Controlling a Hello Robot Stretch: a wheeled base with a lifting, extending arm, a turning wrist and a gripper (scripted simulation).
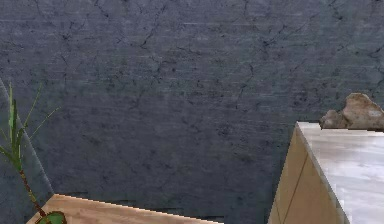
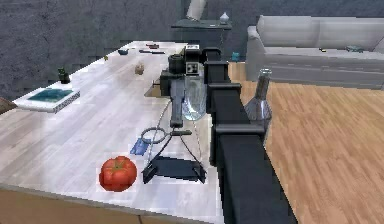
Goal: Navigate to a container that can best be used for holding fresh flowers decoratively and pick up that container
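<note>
A clear glass vessel (image 2: 196, 100) shows on the pale wooden table (image 2: 70, 140), right beside my gripper (image 2: 181, 122). The dark arm (image 2: 235, 150) rises from the bottom edge along the table's right side, and the gripper's dark body sits at its far end with thin fingers reaching back toward the near edge. With the vessel and the tabletop behind the fingers, I cannot tell whether the gripper holds anything. A second glassy shape with a narrow neck (image 2: 262, 100) stands just right of the arm; its base is hidden.
A red round fruit (image 2: 117, 172), a dark flat device (image 2: 176, 170), a wire loop (image 2: 150, 140) and a book (image 2: 47, 97) lie on the table. A grey sofa (image 2: 320, 45) stands beyond. Ahead are a dark wall (image 1: 180, 100), a plant (image 1: 18, 150) and a pale cabinet (image 1: 335, 175) with a rock-like object (image 1: 355, 110).
</note>
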